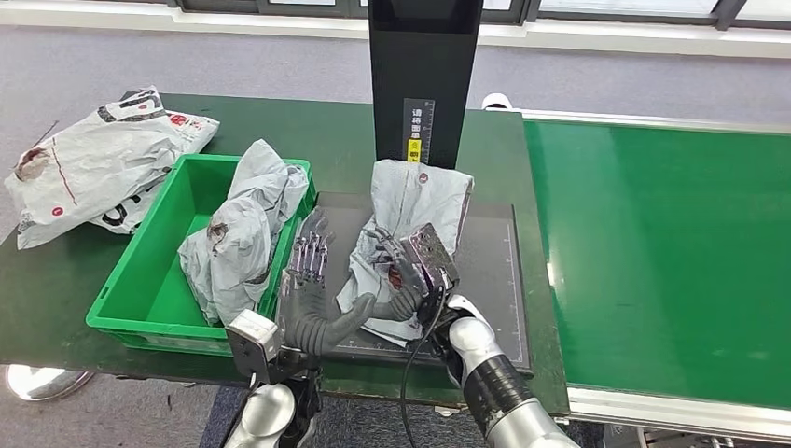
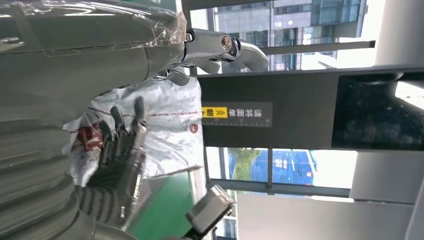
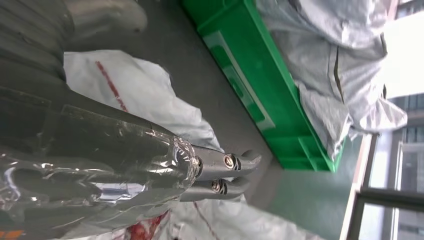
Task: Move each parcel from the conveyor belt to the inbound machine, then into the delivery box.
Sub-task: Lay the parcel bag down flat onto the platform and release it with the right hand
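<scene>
Head view, whole station: a grey parcel (image 1: 410, 224) lies crumpled on the dark scan plate (image 1: 485, 280) of the inbound machine, at the foot of its black post (image 1: 424, 75). The right hand (image 1: 410, 271) is open against the parcel's right side. The left hand (image 1: 308, 280) stands just beside the parcel, fingers straight and apart, holding nothing; whether it touches the bag cannot be told. A green delivery box (image 1: 149, 271) sits to the left on the dark green surface (image 1: 56, 280), with a second grey parcel (image 1: 242, 233) draped over its right wall. More grey bags (image 1: 93, 163) lie on the surface beyond the box. The green conveyor belt (image 1: 662, 252) runs along the right.

Left wrist view only: the yellow-and-black label (image 2: 235, 114) on the post, close up, with windows behind it; the parcel (image 2: 165, 125) showing white with a thin red line and a red patch; the right hand with fingers spread against it.

Right wrist view only: the box's green wall (image 3: 250, 95) seen edge-on, the second parcel (image 3: 340, 65) bulging over it, and the first parcel (image 3: 145, 95) beneath the right hand (image 3: 220, 172), its film wrinkled, a red mark near the fingers.

Parcel: thin grey-white plastic mailer, heavily creased, soft, red printed markings.
</scene>
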`<state>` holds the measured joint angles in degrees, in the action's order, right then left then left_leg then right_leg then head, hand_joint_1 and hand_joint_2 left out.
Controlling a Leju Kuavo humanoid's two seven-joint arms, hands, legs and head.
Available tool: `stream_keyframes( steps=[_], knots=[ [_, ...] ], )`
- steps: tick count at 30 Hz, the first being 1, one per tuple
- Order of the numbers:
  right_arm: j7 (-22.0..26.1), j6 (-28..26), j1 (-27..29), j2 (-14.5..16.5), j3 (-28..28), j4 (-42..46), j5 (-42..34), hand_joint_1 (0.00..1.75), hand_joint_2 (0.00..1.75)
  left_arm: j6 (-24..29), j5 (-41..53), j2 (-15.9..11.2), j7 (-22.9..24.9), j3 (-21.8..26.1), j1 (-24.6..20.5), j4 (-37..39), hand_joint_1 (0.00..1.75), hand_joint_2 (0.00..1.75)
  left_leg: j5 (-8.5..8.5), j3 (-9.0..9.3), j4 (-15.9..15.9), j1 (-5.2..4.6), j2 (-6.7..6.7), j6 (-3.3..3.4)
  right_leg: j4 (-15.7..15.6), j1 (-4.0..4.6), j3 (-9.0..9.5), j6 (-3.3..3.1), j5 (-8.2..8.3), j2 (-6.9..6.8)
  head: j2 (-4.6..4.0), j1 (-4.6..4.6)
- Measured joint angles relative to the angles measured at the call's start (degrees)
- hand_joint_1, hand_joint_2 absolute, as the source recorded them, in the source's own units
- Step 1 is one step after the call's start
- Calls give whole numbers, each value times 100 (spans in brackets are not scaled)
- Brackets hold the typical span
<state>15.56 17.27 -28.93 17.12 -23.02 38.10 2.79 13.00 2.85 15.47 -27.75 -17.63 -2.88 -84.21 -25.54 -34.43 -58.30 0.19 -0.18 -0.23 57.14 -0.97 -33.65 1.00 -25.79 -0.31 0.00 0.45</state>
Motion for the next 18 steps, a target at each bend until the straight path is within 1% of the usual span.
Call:
stream_keyframes(
  steps=[5, 7, 9, 11, 14, 18],
  knots=[
    [112, 243, 23, -10, -133, -20, -96, 0, 175, -37, -148, -20, -142, -9, -152, 194, 0, 175, 0, 0, 0, 0, 1, 0, 0, 0, -1, 0, 0, 1, 0, 0],
    [126, 247, 74, -21, -157, 31, -90, 0, 175, -33, -205, -43, -213, -15, -178, 262, 0, 175, 0, 0, 0, 0, 1, 0, 0, 0, -1, 0, 0, 1, 0, 0],
    [109, 129, 153, -39, -163, 152, -44, 0, 175, 6, -253, -77, -280, -32, -189, 319, 0, 175, 0, 0, 0, 0, 1, 0, 0, 0, -1, 0, 0, 1, 0, -1],
    [60, -90, 239, -65, -163, 347, 47, 0, 175, 103, -280, -119, -326, -56, -189, 365, 0, 175, 0, -1, 0, 0, 1, 0, 0, 0, -2, 0, 0, 1, 0, -1],
    [-84, -561, 333, -99, -163, 743, 255, 0, 175, 332, -273, -194, -337, -69, -166, 352, 0, 175, 0, -3, 0, 0, 3, 0, 0, 0, -3, 0, 0, 2, 0, -1],
    [-369, -1350, 625, -176, -167, 1676, 499, 0, 175, 494, -268, -330, -175, -67, -53, 98, 0, 175, 0, -3, 0, 0, -4, 0, -1, 0, -4, -1, -1, -3, 0, 0]
  ],
)
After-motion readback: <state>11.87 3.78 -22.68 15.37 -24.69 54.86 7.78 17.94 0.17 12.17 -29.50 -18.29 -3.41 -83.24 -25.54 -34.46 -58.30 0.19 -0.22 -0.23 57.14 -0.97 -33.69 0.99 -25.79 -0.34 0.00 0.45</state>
